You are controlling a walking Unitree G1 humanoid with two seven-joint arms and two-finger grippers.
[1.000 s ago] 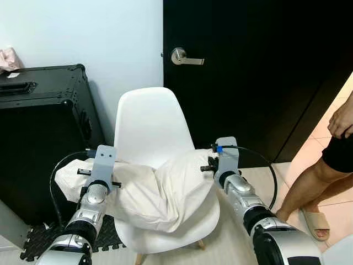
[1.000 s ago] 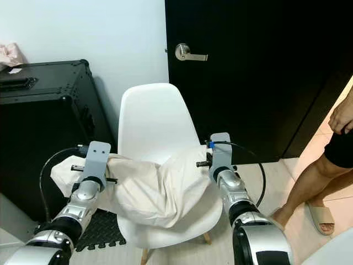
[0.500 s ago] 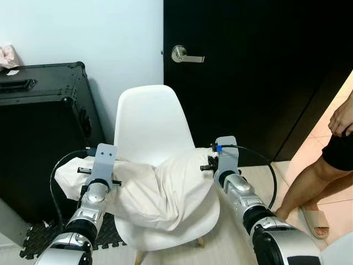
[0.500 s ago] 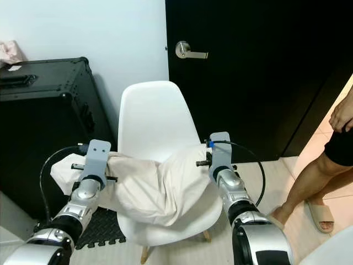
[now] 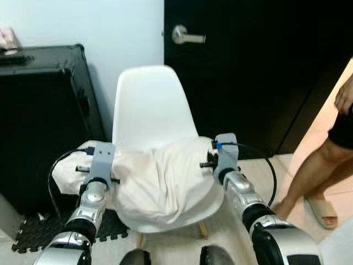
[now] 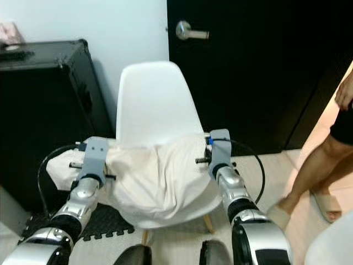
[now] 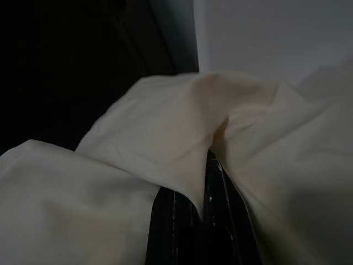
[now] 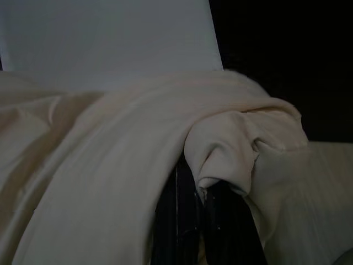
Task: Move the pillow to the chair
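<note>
A cream pillow [image 5: 160,179] lies across the seat of a white shell chair [image 5: 150,102]; its left end hangs off the seat toward the black case. My left gripper [image 7: 203,185] is shut on a fold of the pillow at that left end, its black fingers [image 7: 176,226] close together under the cloth. At the pillow's right end, over the seat's right rim, my right gripper [image 8: 199,190] is shut on a bunched corner. In the eye views the pillow hides both sets of fingers, and the grey wrist blocks [image 5: 101,160] [image 5: 225,150] sit at either end.
A tall black case [image 5: 38,110] stands left of the chair, with a black foam mat [image 5: 33,237] at its foot. A black door [image 5: 253,72] with a lever handle [image 5: 185,36] is behind. A person's leg [image 5: 314,171] and sandalled foot [image 5: 322,210] stand at the right.
The whole picture has shifted up, so the camera has tilted down or come closer, and my feet now show at the bottom. Both grippers still hold the pillow, which sits slightly further onto the seat.
</note>
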